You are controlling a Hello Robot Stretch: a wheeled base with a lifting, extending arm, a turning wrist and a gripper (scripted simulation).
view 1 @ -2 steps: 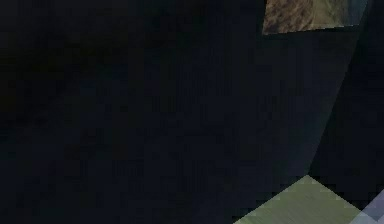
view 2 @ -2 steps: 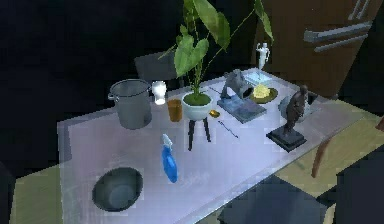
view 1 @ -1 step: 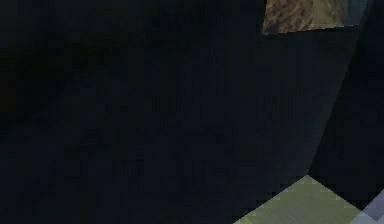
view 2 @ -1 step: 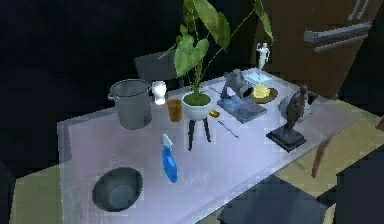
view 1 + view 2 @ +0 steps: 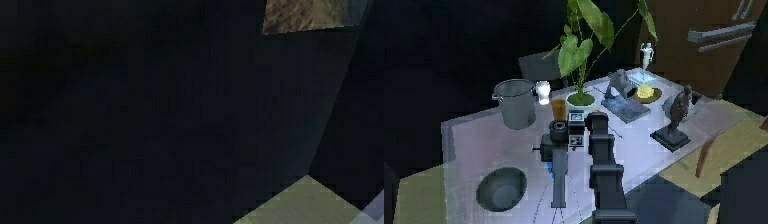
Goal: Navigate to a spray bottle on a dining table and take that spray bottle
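Over the dining table point(image 5: 472, 138), the tool point(image 5: 550, 152) hangs near a grey pot point(image 5: 514, 103).

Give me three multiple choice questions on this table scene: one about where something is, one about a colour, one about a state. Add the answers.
1. Where is the bowl?
A. on the table, left of the arm in the arm side view
B. on the floor
C. on a chair

2. What colour are the plant's leaves?
A. red
B. green
C. white

3. How does the bucket stand?
A. on its side
B. upside down
C. upright

Answers:
1 A, it sits on the tabletop at the arm side view's lower left.
2 B, the broad leaves are green.
3 C, its open mouth faces up.
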